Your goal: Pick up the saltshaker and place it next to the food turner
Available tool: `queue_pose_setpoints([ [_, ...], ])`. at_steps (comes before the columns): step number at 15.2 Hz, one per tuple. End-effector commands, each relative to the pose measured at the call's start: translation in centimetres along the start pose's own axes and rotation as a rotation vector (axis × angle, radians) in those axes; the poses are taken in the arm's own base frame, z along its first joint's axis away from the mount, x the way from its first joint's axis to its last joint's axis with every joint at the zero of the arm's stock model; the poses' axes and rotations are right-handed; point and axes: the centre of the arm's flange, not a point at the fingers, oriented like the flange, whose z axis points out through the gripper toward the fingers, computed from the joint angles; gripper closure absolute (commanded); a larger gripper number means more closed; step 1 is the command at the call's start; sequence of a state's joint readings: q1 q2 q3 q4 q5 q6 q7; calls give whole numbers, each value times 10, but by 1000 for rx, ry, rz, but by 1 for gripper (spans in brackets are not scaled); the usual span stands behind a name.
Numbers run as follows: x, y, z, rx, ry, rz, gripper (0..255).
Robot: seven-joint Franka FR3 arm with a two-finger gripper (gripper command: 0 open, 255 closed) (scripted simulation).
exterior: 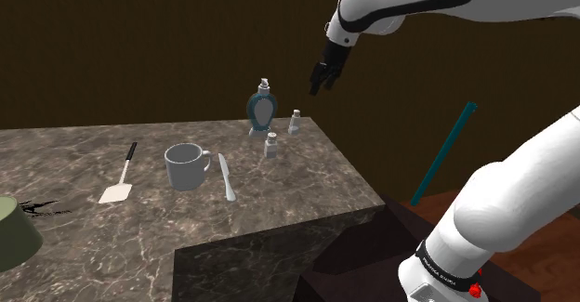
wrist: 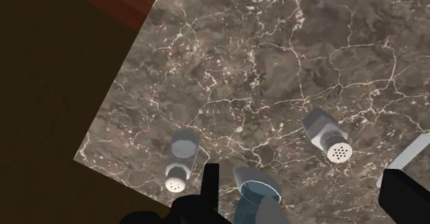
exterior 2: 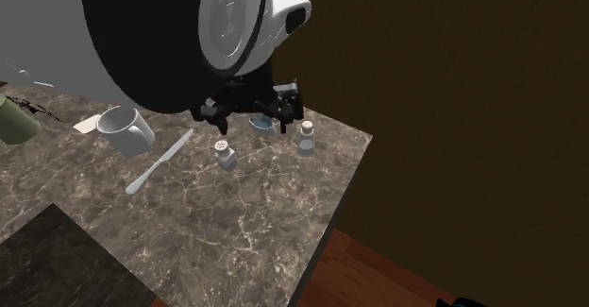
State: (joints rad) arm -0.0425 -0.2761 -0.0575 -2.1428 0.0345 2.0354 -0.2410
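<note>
Now the all-black gripper (exterior: 324,77) hangs wide open above the dark marble counter's (exterior: 279,216) far corner, where the small grey perforated-cap saltshaker (exterior: 271,145) crowds a lookalike grey shaker (exterior: 295,121) and blue bottle (exterior: 263,108), inviting a wrong grab or knock.

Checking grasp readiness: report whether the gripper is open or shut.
Open. In the wrist view the gripper has its two black fingers wide apart, clasping nothing.

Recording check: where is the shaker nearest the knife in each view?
Shoulder view: shaker right of centre, in front of the blue bottle.
Second exterior view: shaker left of centre, beside the knife.
Wrist view: shaker between blue bottle and knife.
Shared landmark: the blue bottle.
</note>
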Motion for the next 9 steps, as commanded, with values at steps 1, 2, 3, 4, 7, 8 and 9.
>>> queue_pose_setpoints([
  [1, 17, 13, 19, 1, -6, -1, 0],
  [2, 25, 20, 28, 3, -9, -2, 0],
  [3, 33, 26, 36, 4, -12, -2, 0],
  [4, 41, 33, 45, 5, -15, -2, 0],
  [7, 66, 52, 71, 8, -24, -4, 0],
  [8, 74, 59, 80, 9, -26, -4, 0],
  [9, 82, 65, 88, 10, -29, -4, 0],
])
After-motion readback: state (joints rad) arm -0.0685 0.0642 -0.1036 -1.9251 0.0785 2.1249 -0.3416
